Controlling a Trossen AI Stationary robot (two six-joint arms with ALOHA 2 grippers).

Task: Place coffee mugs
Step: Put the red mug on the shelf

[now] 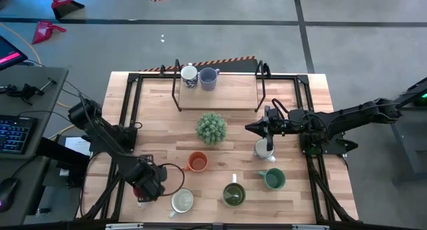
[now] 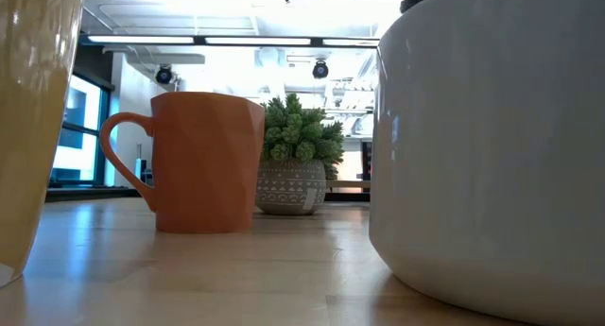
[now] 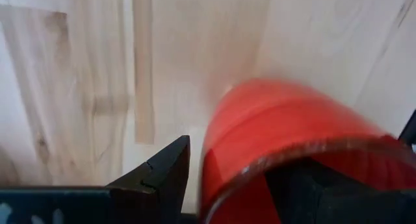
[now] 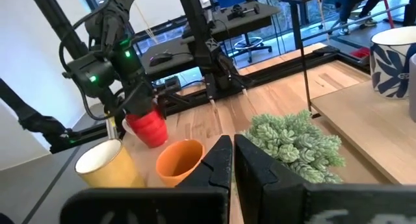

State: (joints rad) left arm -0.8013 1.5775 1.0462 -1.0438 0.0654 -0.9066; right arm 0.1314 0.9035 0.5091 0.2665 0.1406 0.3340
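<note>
My left hand (image 4: 133,107) is black, around a glossy red ceramic mug (image 3: 279,146). Nearby, I see a matte orange faceted mug (image 2: 203,161), a white mug with navy leaf print (image 4: 393,62), and the pale wooden worktop (image 1: 233,100).

Red mug (image 4: 147,127) upright between left pincer's open fingers; seven other mugs upright.

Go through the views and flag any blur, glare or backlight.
Left wrist view: red mug smeared by blur, between the left pincer's open fingers. Low view: bright ceiling lights backlight the orange mug; white mug shows glare streaks. High view: even, sharp.
</note>
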